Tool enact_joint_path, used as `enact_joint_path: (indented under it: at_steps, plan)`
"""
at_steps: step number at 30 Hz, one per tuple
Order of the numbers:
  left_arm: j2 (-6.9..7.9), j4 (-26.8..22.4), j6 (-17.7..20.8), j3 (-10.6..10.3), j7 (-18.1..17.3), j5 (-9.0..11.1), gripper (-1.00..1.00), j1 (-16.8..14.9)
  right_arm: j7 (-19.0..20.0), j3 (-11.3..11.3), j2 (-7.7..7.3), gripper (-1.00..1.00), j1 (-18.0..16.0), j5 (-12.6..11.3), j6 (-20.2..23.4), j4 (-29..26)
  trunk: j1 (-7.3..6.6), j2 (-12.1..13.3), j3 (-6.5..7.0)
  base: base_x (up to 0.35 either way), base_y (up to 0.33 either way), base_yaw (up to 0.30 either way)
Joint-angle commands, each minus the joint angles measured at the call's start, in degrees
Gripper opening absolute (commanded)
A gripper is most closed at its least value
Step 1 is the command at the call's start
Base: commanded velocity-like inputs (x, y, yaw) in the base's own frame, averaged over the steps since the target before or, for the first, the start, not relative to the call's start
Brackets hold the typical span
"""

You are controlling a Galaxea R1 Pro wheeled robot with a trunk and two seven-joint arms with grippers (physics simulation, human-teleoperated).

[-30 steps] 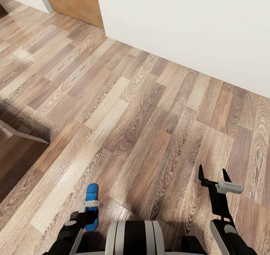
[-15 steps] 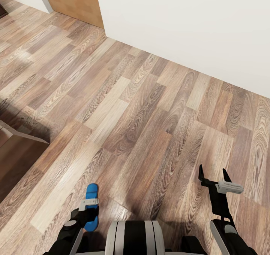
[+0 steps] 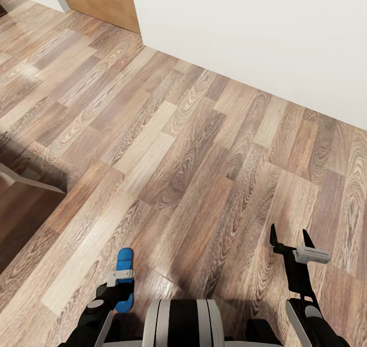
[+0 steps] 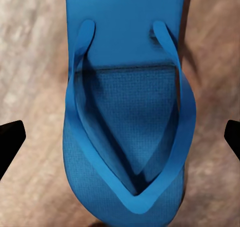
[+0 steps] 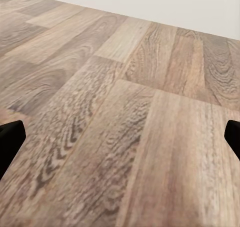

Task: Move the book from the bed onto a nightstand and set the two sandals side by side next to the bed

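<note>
One bright blue sandal [image 3: 124, 261] lies flat on the wood-plank floor near my base. Its thong straps and sole [image 4: 127, 112] face the left wrist camera. My left gripper [image 3: 120, 292] hangs just above it, open, with its black fingertips [image 4: 11, 142] standing wide of the sandal's edges on both sides and not touching it. My right gripper [image 3: 289, 234] is held up over bare floor, open, with nothing between its fingers [image 5: 10, 137]. The book and the nightstand are out of view.
A white wall [image 3: 265, 36] runs across the back and right. A brown wooden door [image 3: 99, 0] stands at the back left. A dark-brown wooden furniture corner with a pale edge [image 3: 23, 204] juts in at the left; I cannot tell what it is.
The whole picture has slid slightly, so the camera moved a little. Both grippers keep their places relative to me.
</note>
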Motion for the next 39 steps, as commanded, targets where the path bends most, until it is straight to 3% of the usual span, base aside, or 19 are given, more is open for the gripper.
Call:
enact_joint_path:
  at_steps: [1,6,10,32,39]
  plan:
    - [-0.04,-0.1,0.3,0.1,0.1,-0.1,1.00,0.0,-0.2,0.1,-0.02,1.00,0.0,-0.1,-0.1,0.0,-0.01,0.0,-0.03,0.000,0.000,0.000]
    - [-0.04,-0.1,0.2,0.1,0.1,-0.1,1.00,0.0,-0.2,0.1,-0.02,1.00,0.0,-0.1,-0.2,0.0,-0.01,0.0,-0.03,0.000,0.000,0.000]
    - [-0.04,-0.1,0.2,0.1,0.1,-0.1,1.00,0.0,-0.2,0.1,-0.02,1.00,0.0,-0.1,-0.2,0.0,0.10,-0.1,-0.91,0.000,0.000,0.000]
    - [0.04,0.0,-3.6,0.1,0.1,-0.1,1.00,0.0,-0.1,0.1,-0.02,1.00,0.0,0.0,-0.2,-0.1,0.10,-0.1,-0.91,0.000,0.000,0.000]
    - [0.05,1.1,-3.8,0.1,0.1,-0.1,1.00,0.0,-0.1,0.1,-0.02,1.00,0.0,0.0,-0.2,-0.1,0.28,-0.2,-2.46,0.000,0.000,0.000]
